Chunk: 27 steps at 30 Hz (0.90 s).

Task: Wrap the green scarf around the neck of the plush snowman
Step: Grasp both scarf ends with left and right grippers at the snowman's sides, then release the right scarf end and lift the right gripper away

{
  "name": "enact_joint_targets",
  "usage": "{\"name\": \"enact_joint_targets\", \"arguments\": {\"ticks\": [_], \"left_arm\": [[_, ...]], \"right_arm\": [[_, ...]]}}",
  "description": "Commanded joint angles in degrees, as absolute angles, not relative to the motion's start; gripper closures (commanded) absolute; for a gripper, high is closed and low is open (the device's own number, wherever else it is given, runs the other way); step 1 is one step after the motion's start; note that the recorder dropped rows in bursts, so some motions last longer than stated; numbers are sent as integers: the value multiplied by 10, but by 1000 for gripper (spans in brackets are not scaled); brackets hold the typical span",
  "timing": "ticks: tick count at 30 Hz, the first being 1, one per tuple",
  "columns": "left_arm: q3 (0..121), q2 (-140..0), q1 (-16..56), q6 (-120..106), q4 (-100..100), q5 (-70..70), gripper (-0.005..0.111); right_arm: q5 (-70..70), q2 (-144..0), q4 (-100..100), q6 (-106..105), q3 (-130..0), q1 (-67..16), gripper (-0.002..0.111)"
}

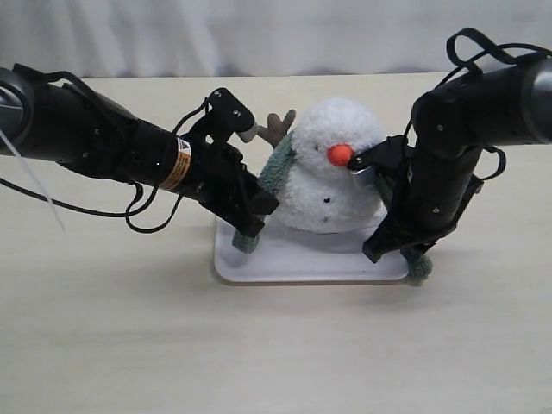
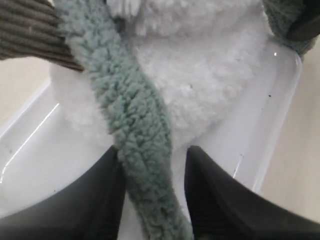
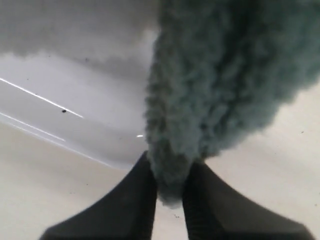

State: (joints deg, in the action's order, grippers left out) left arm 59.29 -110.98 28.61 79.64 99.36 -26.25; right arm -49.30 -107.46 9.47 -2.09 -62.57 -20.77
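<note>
The white plush snowman with an orange nose stands on a white tray. The green scarf runs behind its neck, and one end hangs down each side. In the left wrist view the scarf strip passes between the fingers of my left gripper. It touches one finger and leaves a gap at the other, so this gripper is open. My right gripper is shut on the other scarf end, low at the tray's right edge.
A brown twig arm sticks out beside the head, close above my left gripper; it also shows as a ribbed brown piece. The tray rim lies under both grippers. The beige table spreads all around, with a white curtain behind.
</note>
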Motion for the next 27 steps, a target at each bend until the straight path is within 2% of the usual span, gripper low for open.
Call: {"name": "enact_joint_targets", "arguments": {"ticks": [1,3,7,21,22,24,27], "left_arm": [[585,-1104,287,807,999,-313,70],[585,-1104,287,814,999,-324,70],[574,-1104,287,843,999,-323,71],[535,-1104,287,837,999,-341,72],[534,-1105,287,836,999,-312,81],[534,-1105,287,841,999,-287,90],[534,-1105,287,820,999,-331,106]], "right_arm": [[-497,-1054,69,-29,-626,-208,69],[-502,-1040,53,-39,-626,-208,61],[-508,-1005,47,-40,-626,-208,55],[-528,-944,31,-52,-626,-208,55],[-525,-944,31,-52,-626,-208,55],[-524,-944,29,-52,-626,-208,55],[-505,-938,22,-52,-626,-208,55]]}}
